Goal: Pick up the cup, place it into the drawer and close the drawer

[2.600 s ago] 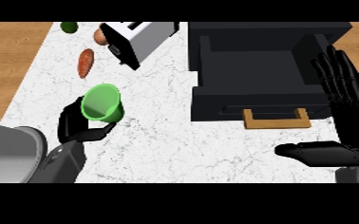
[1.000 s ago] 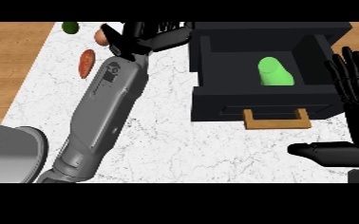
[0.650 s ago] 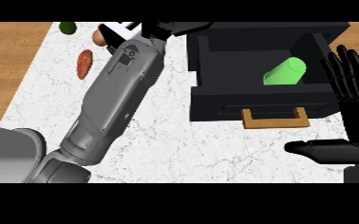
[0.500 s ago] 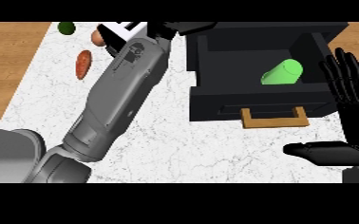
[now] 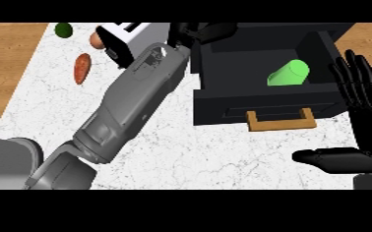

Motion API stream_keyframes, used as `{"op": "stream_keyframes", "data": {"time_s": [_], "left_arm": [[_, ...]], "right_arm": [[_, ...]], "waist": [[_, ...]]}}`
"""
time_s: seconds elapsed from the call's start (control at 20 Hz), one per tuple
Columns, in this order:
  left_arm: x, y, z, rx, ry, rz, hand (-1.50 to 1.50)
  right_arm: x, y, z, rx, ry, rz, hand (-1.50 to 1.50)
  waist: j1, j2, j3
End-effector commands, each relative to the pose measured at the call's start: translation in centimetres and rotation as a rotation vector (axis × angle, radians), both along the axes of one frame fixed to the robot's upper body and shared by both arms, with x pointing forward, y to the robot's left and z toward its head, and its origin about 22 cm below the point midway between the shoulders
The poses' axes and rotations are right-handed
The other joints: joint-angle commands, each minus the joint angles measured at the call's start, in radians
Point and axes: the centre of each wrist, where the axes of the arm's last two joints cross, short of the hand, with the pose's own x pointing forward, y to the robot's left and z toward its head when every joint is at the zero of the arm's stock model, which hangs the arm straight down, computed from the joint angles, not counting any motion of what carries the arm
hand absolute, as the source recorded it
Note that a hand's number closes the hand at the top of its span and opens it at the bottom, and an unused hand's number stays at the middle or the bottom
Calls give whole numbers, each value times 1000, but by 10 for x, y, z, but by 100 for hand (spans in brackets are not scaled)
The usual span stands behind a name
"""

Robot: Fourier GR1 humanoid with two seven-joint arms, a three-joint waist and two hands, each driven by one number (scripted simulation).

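Note:
The green cup lies on its side inside the open black drawer, toward its right wall. The drawer's wooden handle faces the counter's front. My left hand hovers at the drawer's far left corner, fingers relaxed and holding nothing, its grey forearm stretched diagonally across the counter. At the right edge my right hand stays open with fingers up, its thumb below the drawer front.
A white and black toaster stands at the back left of the marble counter. Near it lie a reddish-brown oblong vegetable, a small round brownish item and a dark green fruit.
The cup went from my left hand over the counter into the drawer. It then lay toward the drawer's right wall, and my left hand drew back to the drawer's far left corner.

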Motion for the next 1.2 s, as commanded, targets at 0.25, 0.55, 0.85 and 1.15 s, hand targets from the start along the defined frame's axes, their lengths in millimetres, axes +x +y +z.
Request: {"op": "stream_keyframes", "data": {"time_s": [0.25, 0.55, 0.85, 1.15], "left_arm": [[-9, -10, -29, 189, 56, 42, 150], [-9, -18, -22, 286, 91, 32, -150], [-21, -20, -45, 320, 44, 71, -150], [-20, -32, -15, 182, -40, 63, -150]], "right_arm": [[5, 6, -3, 8, 6, 26, -150], [14, -1, -2, 2, -15, 43, -150], [13, 1, 0, 6, -9, 40, -150], [6, 11, 7, 124, -7, 211, -150]], "waist": [[-21, 4, 1], [-34, 12, 1], [-33, 9, 1], [-35, 6, 0]]}}
